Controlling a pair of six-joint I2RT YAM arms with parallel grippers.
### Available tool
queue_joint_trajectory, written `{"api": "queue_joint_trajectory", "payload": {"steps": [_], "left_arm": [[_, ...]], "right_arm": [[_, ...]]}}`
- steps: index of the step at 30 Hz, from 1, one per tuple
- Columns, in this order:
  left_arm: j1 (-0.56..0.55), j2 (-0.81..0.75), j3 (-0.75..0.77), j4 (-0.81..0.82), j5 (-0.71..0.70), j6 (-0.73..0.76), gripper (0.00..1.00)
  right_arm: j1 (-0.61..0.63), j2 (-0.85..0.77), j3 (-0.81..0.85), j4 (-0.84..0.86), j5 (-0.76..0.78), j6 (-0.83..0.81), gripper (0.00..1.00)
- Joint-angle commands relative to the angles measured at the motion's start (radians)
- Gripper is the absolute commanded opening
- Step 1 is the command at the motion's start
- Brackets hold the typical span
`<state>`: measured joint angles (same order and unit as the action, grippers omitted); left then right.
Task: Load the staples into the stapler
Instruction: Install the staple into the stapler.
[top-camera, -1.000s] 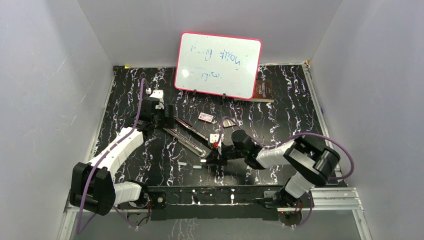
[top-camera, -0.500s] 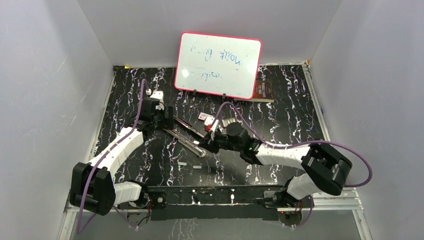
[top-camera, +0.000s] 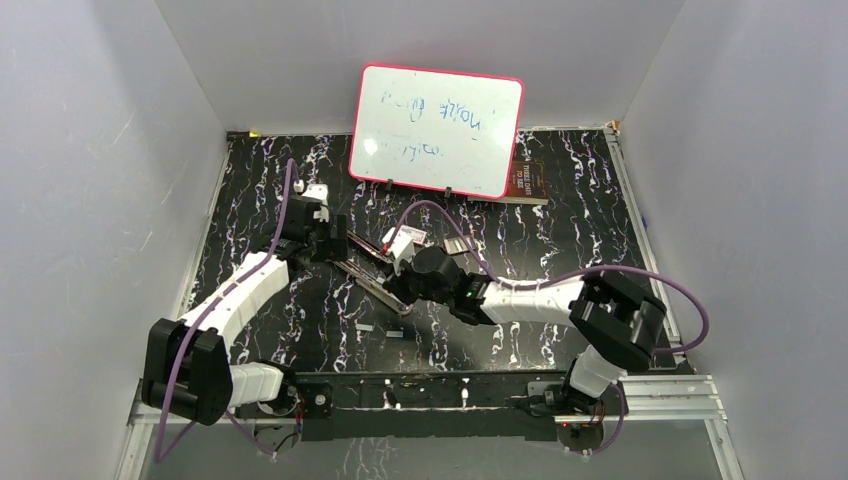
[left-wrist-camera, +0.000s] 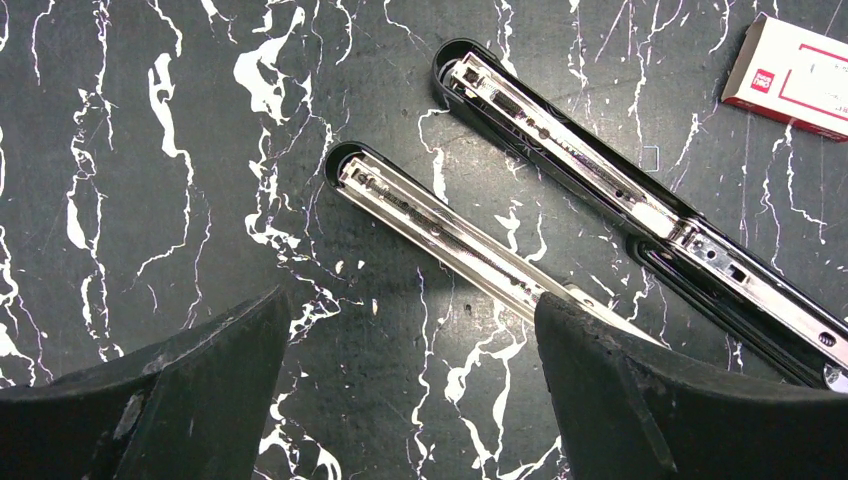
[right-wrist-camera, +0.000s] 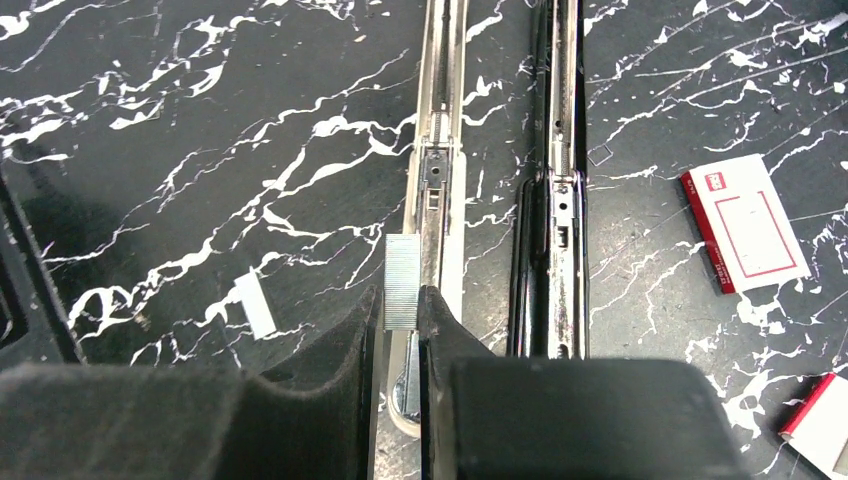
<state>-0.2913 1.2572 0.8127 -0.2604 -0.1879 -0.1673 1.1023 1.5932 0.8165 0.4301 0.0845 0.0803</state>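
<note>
- R gripper (right-wrist-camera: 400, 312): jaws pressed nearly together, pinching a strip of staples (right-wrist-camera: 402, 280) by its lower end. The strip is held flat-on and in line w/ the rail (right-wrist-camera: 440, 130), overlapping its left edge. Prob. so it can drop straight onto the channel; looks to need a slight shift right first.
- stapler (left-wrist-camera: 470, 245): folded open flat on the table (top-camera: 560, 230), a second, black one beside it, shiny insides up. This exposes the channel for loading.
- L gripper (left-wrist-camera: 410, 330): claws spread wide, nothing pinched. It hovers low at the stapler's opposite end, one finger above the rail, likely ready to steady it.
- Room: black stapler (right-wrist-camera: 560, 150) lies just right of the rail, so little slack there. Bare table to the left, apart from a spare strip (right-wrist-camera: 252, 305).
- box w/ red label (right-wrist-camera: 757, 222): well right of both staplers, out of the way.
</note>
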Motion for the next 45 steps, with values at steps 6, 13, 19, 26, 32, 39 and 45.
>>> {"api": "queue_joint_trajectory", "payload": {"steps": [6,13,19,26,32,39,45], "left_arm": [[-0.017,-0.008,0.018,-0.011,-0.039,0.013,0.92],[-0.019,-0.007,0.015,-0.004,-0.04,0.019,0.92],[-0.019,-0.007,0.014,0.0,-0.039,0.023,0.92],[-0.02,-0.007,0.014,0.0,-0.04,0.025,0.92],[-0.021,-0.008,0.013,0.001,-0.039,0.025,0.92],[-0.021,-0.008,0.014,0.001,-0.039,0.027,0.92],[-0.022,-0.011,0.014,0.003,-0.036,0.028,0.92]], "right_arm": [[0.007,0.078,0.084,0.006,0.042,0.052,0.0],[0.007,0.098,0.076,0.031,0.038,0.059,0.0],[0.006,0.115,0.081,0.044,0.031,0.058,0.0],[0.007,0.128,0.09,0.043,0.035,0.055,0.0],[0.006,0.135,0.092,0.037,0.039,0.056,0.01],[0.007,0.143,0.099,0.024,0.041,0.055,0.01],[0.007,0.143,0.107,0.008,0.048,0.054,0.01]]}}
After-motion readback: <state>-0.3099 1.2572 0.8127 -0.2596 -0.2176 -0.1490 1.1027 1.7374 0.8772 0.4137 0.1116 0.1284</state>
